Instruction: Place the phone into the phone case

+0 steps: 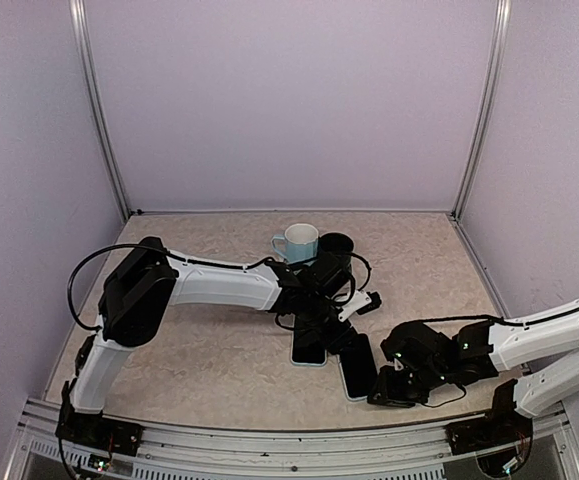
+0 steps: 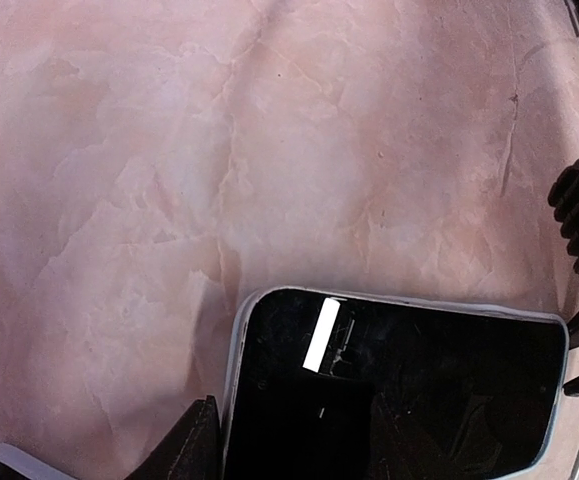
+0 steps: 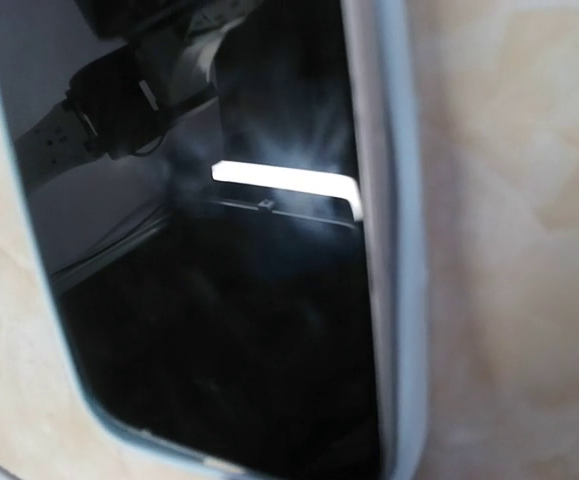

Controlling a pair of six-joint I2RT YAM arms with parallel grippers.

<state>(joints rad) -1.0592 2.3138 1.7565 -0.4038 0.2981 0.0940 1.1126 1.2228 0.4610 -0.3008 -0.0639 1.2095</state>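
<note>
Black-glass phone (image 1: 357, 366) flat on table (image 1: 209, 350), pale rim around it, long axis roughly near-to-far, between both grippers. Second pale-edged slab, likely case (image 1: 309, 348), just beside it on left. Right gripper (image 1: 381, 388) nearer, at phone's near end; left gripper (image 1: 321, 318) by far end. Finger opening on both: partial.

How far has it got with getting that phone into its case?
Probably near the end. Looks done: the phone shows a glossy dark screen framed by a pale case rim, so it seems seated. In hand: the left tool and right tool sit low beside it. Left: pressing corners home, if needed; I can't see the fit, and a second dark slab lies alongside.
</note>
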